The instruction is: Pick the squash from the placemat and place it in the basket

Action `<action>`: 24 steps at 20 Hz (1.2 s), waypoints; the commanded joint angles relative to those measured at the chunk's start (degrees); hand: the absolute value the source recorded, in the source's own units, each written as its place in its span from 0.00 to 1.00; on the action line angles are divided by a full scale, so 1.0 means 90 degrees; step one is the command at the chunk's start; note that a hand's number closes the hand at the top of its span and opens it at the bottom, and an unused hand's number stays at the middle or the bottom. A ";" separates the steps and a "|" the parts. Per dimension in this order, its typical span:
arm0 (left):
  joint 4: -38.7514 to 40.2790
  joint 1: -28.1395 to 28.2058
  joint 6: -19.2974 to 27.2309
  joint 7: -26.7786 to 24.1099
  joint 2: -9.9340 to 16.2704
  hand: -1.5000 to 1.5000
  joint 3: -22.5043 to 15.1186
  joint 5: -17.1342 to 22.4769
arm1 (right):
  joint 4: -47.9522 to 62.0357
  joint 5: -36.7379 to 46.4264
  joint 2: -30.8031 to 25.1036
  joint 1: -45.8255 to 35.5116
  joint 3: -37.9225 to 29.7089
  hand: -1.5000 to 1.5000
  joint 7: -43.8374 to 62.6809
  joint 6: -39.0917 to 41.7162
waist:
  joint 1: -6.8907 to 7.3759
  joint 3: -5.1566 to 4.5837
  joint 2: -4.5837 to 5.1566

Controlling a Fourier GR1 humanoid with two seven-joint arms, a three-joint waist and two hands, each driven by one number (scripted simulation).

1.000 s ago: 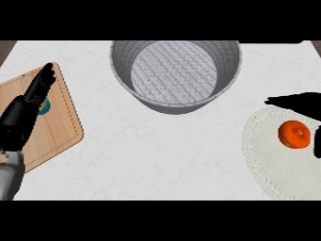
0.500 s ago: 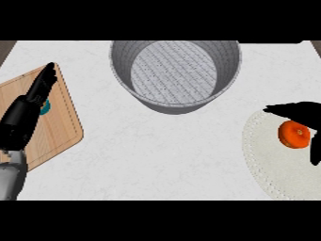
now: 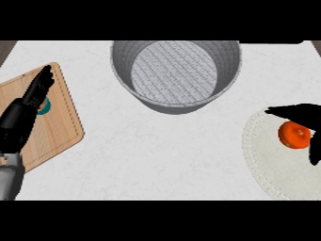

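While the right hand point(image 3: 314, 123) sits at about three o'clock on the counter point(image 3: 156, 146), its dark fingers spread wide around the orange squash point(image 3: 295, 134), the squash itself lies on the pale round placemat point(image 3: 281, 164) near the right edge. One finger reaches across above the squash toward nine o'clock, another hangs down at its right side toward six o'clock, so the hand brackets the squash from above and from the right; whether the fingers actually touch it I cannot tell, and they are not closed round it. The grey basket point(image 3: 124, 75) stands at twelve o'clock, well apart from the placemat, its ribbed inside showing nothing in it. Over at nine o'clock a wooden cutting board point(image 3: 62, 136) lies at a tilt, and the left hand point(image 3: 25, 113) rests above it with fingers straight, pointing toward twelve o'clock. A small teal thing point(image 3: 46, 106) peeks out on the board just beside that hand, mostly hidden by it.
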 commanded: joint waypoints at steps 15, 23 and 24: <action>0.0087 -0.0484 -0.0090 0.0304 -0.0105 0.50 0.0144 -0.0192 | 0.0838 0.0640 0.0677 0.0004 -0.0284 1.00 -0.0518 -0.1600 | 0.0001 0.0004 0.0007; -0.0014 -0.0410 -0.0202 0.0041 -0.0329 0.50 -0.0163 -0.0194 | 0.2273 0.0438 0.0478 -0.2001 -0.1565 1.00 0.0790 -0.2411 | 0.0521 0.0037 0.0211; 0.0044 -0.0370 -0.0199 -0.0017 -0.0324 0.50 -0.0180 -0.0238 | 0.2414 0.0402 0.0337 -0.2144 -0.1662 1.00 0.0644 -0.2584 | 0.0537 0.0038 0.0228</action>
